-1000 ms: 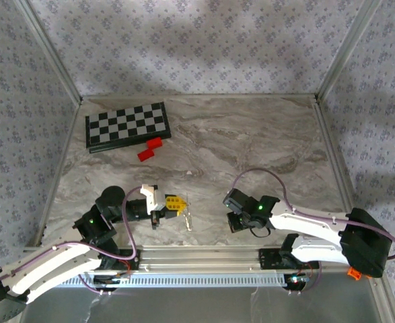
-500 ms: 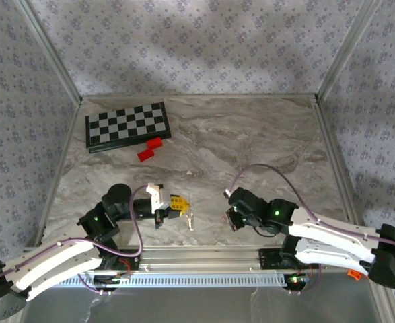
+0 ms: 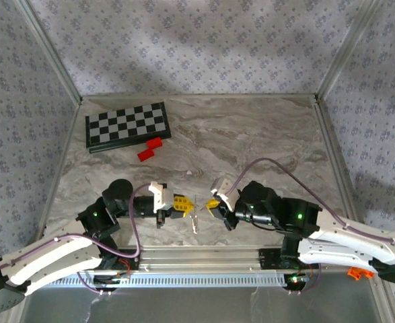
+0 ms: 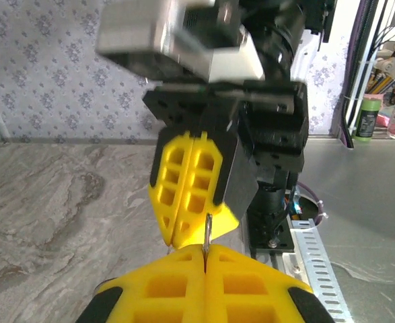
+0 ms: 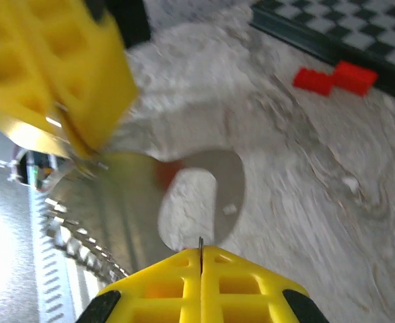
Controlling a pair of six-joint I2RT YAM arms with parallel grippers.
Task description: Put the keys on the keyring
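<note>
The keyring point(image 5: 228, 180), a thin silvery loop, is clamped by the left gripper point(image 3: 184, 206); the right gripper point(image 3: 212, 203) is seen closed alongside, above a marbled tabletop point(image 3: 264, 134) ringed by floral-papered walls point(image 3: 197, 47).

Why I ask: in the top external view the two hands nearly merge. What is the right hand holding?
Observer: Its wrist camera shows the right hand shut on a small thin key.
Operator: And the left hand?
Observer: The left hand is shut too, the ring's thin edge poking from its grip.
Operator: Any key there?
Observer: A blurred red spot sits by the loop's hole; I cannot tell whether it is threaded.
</note>
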